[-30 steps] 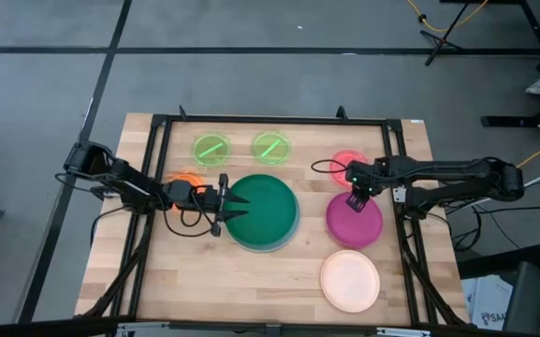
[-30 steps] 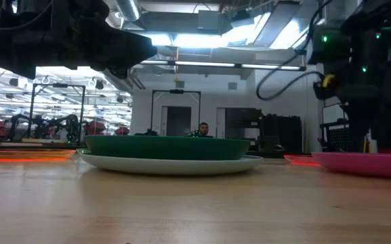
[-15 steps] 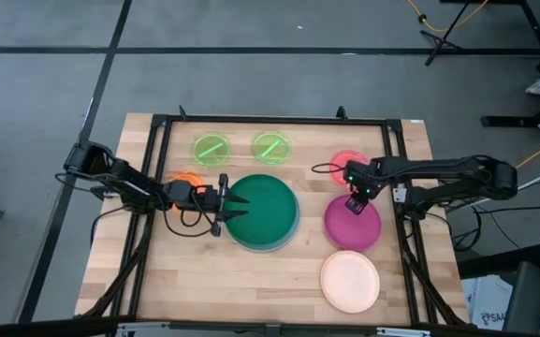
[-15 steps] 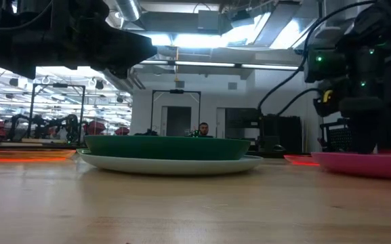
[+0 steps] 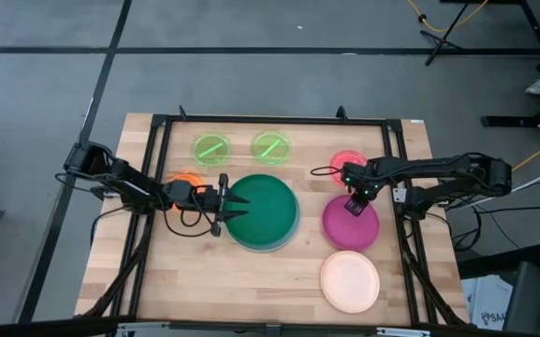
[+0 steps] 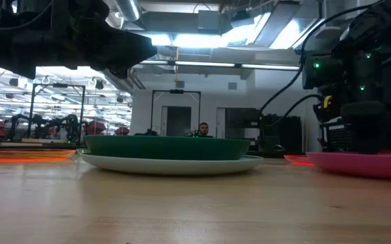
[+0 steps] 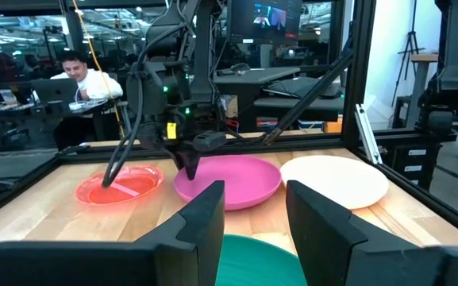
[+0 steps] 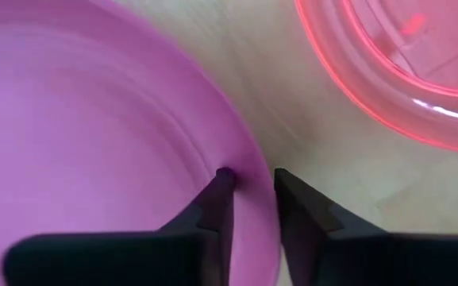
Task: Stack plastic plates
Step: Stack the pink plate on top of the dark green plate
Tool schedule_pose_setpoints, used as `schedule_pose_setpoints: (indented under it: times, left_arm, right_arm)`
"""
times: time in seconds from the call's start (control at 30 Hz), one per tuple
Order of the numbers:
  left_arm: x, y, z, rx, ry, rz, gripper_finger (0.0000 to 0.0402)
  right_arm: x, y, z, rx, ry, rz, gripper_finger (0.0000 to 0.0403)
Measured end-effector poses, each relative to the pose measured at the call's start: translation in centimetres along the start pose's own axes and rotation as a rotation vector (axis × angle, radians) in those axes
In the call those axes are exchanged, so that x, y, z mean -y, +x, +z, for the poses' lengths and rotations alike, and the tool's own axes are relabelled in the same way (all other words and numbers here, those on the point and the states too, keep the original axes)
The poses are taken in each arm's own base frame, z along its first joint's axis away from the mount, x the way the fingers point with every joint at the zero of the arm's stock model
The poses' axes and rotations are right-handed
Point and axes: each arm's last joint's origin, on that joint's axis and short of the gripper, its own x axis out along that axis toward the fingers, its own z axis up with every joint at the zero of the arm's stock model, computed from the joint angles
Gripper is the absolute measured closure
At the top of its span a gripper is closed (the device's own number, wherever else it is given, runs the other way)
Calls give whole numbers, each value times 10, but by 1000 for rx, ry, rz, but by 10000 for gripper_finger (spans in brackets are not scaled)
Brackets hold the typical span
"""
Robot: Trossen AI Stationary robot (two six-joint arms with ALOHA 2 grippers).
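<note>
Tabletop (image 5: 185, 271): wooden, framed by a dark rail.

Dark green plate (image 5: 262, 210) sits nested in the light blue plate (image 5: 279, 245) at centre; judged to be the base of the stack, largest first.

Magenta plate (image 5: 350, 225) lies toward the right edge, cream plate (image 5: 350, 281) near the front right corner, pink plate (image 5: 348, 161) just behind the magenta one. Two neon green plates (image 5: 213, 148) along the back edge; orange plate (image 5: 185, 177) near the left edge, partly under the left arm.

Right gripper (image 8: 248, 187): arm reaches in from the right edge, fingers pointing down and straddling the magenta rim, narrow gap, one finger inside and one outside. Probably a rim grasp for lifting; closure not complete.

Left gripper (image 7: 252, 206): level, raised, at the green plate's left rim, fingers apart, holding nothing.
</note>
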Motion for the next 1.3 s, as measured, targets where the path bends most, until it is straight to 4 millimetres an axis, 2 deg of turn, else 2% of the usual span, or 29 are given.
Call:
schedule_pose_setpoints:
  times: [0.2, 0.37, 0.53, 0.87, 1.3]
  left_arm:
    - [0, 0, 0, 0, 0, 5, 272]
    - [0, 0, 0, -1, 0, 11, 272]
    - [0, 0, 0, -1, 0, 12, 272]
    - [0, 0, 0, -1, -2, 14, 272]
    - [0, 0, 0, -1, -21, 20, 272]
  right_arm:
    - [-1, -1, 4, 45, -3, 6, 394]
    - [-4, -2, 9, 87, -6, 37, 394]
    - [-8, -12, 16, 116, -24, 54, 401]
    - [-18, -42, 32, 177, -83, 85, 403]
    - [-32, -95, 49, 250, -135, 142, 403]
